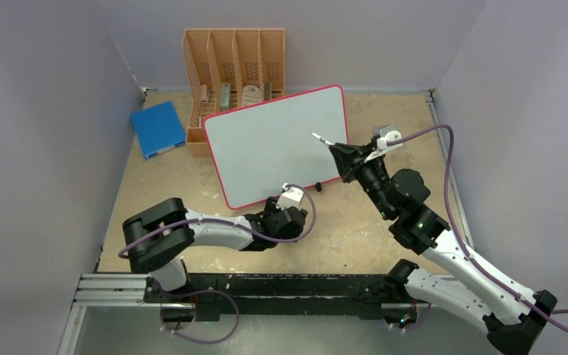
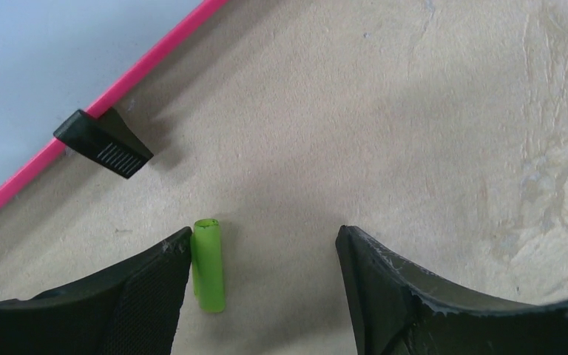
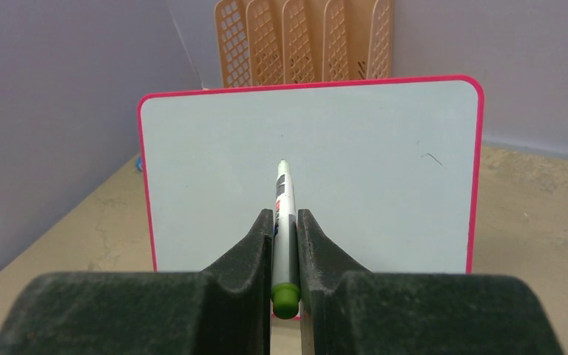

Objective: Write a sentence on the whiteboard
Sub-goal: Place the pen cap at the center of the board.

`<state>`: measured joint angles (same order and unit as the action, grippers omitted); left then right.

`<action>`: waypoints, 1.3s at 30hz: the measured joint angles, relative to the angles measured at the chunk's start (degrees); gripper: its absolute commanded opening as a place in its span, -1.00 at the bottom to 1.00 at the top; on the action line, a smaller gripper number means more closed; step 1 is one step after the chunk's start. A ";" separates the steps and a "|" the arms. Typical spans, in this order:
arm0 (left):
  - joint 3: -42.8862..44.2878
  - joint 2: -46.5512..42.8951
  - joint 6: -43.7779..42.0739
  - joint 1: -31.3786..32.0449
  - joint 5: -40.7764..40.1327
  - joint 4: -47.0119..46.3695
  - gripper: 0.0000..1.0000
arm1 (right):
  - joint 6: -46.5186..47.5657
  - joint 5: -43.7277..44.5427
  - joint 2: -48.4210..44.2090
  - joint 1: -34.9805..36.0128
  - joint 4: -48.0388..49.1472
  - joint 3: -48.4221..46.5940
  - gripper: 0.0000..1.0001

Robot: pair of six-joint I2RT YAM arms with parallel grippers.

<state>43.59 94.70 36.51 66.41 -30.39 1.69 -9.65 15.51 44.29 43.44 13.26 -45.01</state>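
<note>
On the tan table the whiteboard stands near the middle, just in front of an orange rack, with a blue book to its left. We see the right gripper pinching a green-tipped marker, tip aimed at the board's face. The left gripper is spread at the board's near edge, a green cap lying just beside 1 finger.

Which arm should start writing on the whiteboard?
Right. The right pincer is shut on the uncapped marker, tip aimed at the whiteboard. The left pincer is open and empty beside the green cap.
</note>
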 measured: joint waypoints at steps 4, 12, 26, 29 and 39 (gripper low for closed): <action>-3.08 -3.02 -0.37 0.00 1.42 -2.08 0.42 | -0.24 -0.24 -0.02 0.00 -0.09 0.00 -1.00; -6.75 -8.79 1.29 -1.09 4.13 0.15 0.45 | -0.37 -0.50 -0.04 0.00 -0.07 0.00 -1.00; -10.43 -16.26 3.45 -5.77 11.58 2.56 0.18 | -0.81 -1.75 0.11 0.00 -0.07 0.00 -1.00; -10.62 -17.55 3.89 -6.47 12.09 2.99 0.25 | -0.83 -1.77 0.50 0.00 -0.13 0.00 -1.00; -10.69 -21.35 4.85 -12.07 11.63 3.43 0.30 | -1.03 -2.19 1.09 0.00 -0.13 0.00 -1.00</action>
<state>32.91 73.34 41.36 54.35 -18.76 5.13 -10.68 13.32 45.39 43.44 13.13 -45.01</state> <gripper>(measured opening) 0.645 0.140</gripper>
